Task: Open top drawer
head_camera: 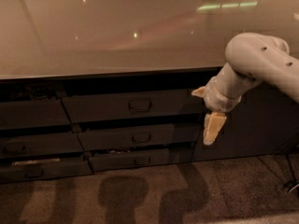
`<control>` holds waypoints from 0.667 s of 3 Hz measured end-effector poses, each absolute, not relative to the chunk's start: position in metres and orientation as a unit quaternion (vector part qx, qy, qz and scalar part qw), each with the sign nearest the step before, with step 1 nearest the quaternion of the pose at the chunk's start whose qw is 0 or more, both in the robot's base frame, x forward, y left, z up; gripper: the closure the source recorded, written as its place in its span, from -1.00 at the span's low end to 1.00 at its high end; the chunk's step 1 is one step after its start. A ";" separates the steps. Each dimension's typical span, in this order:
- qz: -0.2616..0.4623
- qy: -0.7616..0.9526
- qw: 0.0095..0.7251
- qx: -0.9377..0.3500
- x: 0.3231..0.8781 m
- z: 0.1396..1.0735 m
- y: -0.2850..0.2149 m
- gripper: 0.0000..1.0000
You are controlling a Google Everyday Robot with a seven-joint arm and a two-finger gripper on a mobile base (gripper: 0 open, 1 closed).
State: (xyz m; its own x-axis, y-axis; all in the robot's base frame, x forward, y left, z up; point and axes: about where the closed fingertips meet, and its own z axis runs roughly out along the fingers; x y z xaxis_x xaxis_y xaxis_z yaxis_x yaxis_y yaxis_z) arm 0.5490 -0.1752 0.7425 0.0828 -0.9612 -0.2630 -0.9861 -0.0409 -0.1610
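The top drawer (pixel 135 105) is a wide dark grey front with a small rectangular centre pull (pixel 139 106), just under the pale countertop. It stands slightly out from the cabinet face. My gripper (pixel 213 128) hangs from the white arm (pixel 254 64) at the right, pointing down, to the right of the drawer's right end and level with the drawer below. It holds nothing that I can see.
Two shorter drawer fronts (pixel 140 137) (pixel 140 158) sit below the top one, each with a similar pull. More dark drawers (pixel 32 143) stand at the left. The pale glossy countertop (pixel 117 36) overhangs them. A dark cabinet panel (pixel 261 125) is at the right. Speckled floor (pixel 149 195) lies below.
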 end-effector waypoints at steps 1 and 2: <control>-0.022 0.613 0.189 -0.767 0.513 0.748 -0.167 -1.00; -0.029 0.595 0.196 -0.779 0.499 0.726 -0.163 -1.00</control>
